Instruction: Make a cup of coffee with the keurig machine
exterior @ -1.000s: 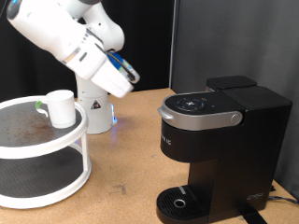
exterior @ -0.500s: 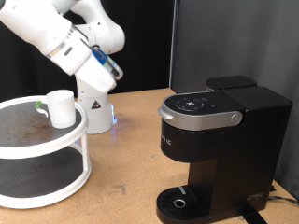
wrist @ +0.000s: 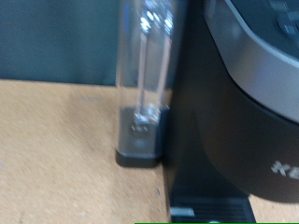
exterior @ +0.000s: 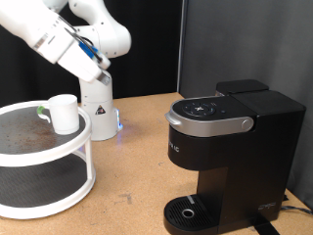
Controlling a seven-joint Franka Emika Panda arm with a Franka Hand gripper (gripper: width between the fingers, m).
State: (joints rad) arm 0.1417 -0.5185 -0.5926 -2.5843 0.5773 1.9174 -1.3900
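Exterior view is showing the white arm reaching across the upper left of the frame, with its gripper (exterior: pixel 101 61) hanging above and just right of the cup (exterior: pixel 64 113), apart from it and touching nothing; the fingers are too small and foreshortened here to tell whether they are parted or closed, and the wrist view is not showing them at all. The cup is standing upright, open mouth up and long axis vertical, on the top tier of a white two-tier round stand (exterior: pixel 49 194) at the left edge of the frame. The keurig machine (exterior: pixel 230 157) is sitting well apart from it at the lower right, lid down, its silver-trimmed button panel tilting toward the frame's lower left and its round drip tray (exterior: pixel 186 211) bare beneath the spout. The wrist view is looking at the machine's dark side (wrist: pixel 238 103) with a clear upright water tank (wrist: pixel 148 79) beside it on the wooden table (wrist: pixel 56 149). Judging by this, the work is sitting at an early step: no cup is under the spout and the lid is unopened. Any grasp of the cup is calling for a level approach from the side or a straight descent over its rim, with care near the stand's raised edge.
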